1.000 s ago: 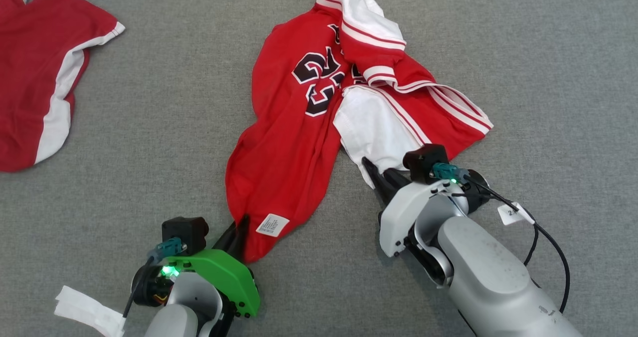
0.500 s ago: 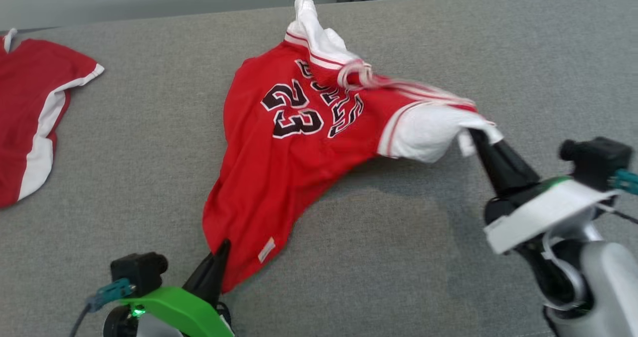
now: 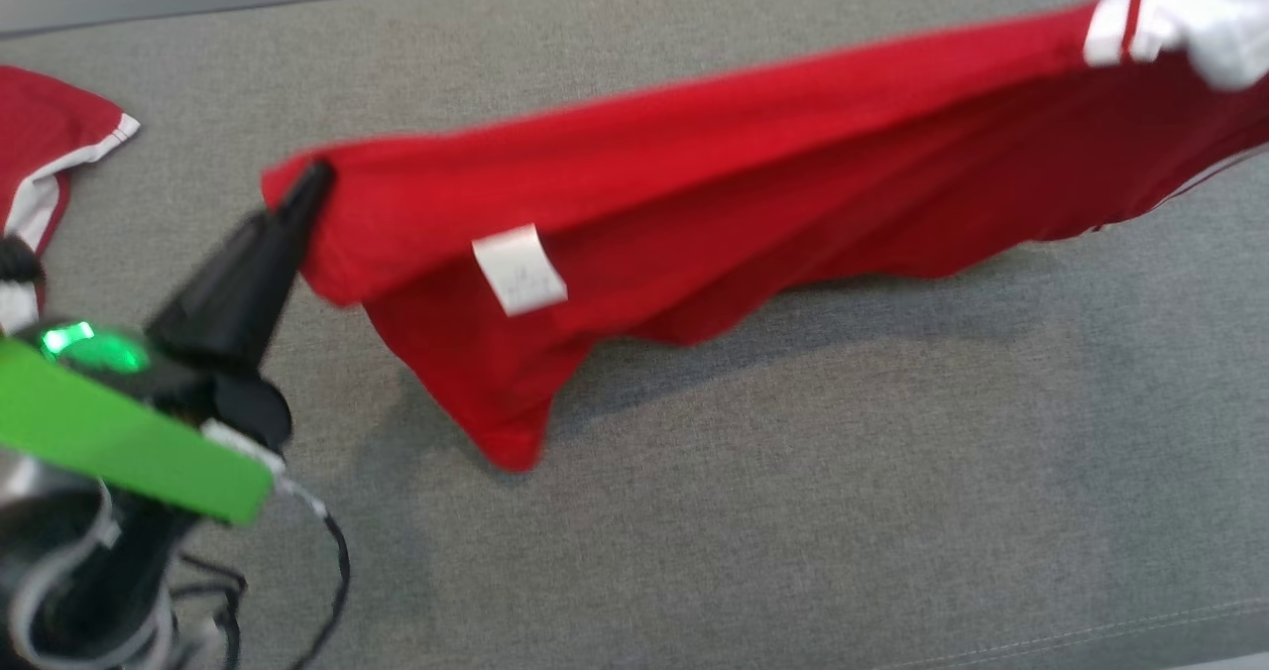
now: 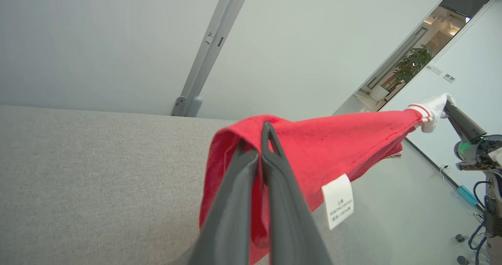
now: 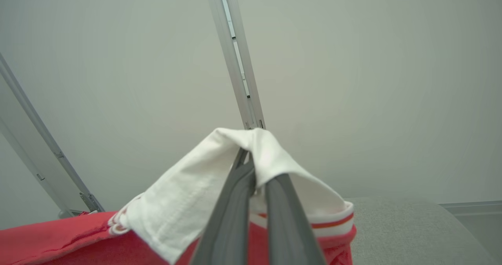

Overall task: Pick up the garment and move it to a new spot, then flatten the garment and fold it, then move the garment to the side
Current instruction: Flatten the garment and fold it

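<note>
Grey fabric tabletop (image 3: 793, 511) ran across the head view, with a pale wall behind it.

Left fingers (image 3: 283, 219) were raised above the tabletop, angled up and toward the far right. They were clenched on a red hem corner of the garment (image 3: 753, 174). In the left wrist view both were pressed together, with red cloth wrapped around their tips.

Right fingers (image 5: 239, 178) were pinched together on the white sleeve end (image 5: 188, 194), with cloth draped over the tips. Seen from the left wrist, that arm stood at the far end of the cloth, its fingers pointing up and left.

The garment hung stretched between the two holds, its upper edge taut and lifted off the tabletop, with a shadow beneath. Its lowest fold drooped close to the surface; contact could not be judged. A white label (image 3: 519, 269) hung on the near face.

A second red-and-white garment (image 3: 45, 155) lay flat at the tabletop's far left, well apart and cut off by the frame edge. A metal upright (image 5: 235, 61) ran up the wall.

The head view was motion-blurred. The label print was unreadable there, and the right arm was cut off at the right edge.
</note>
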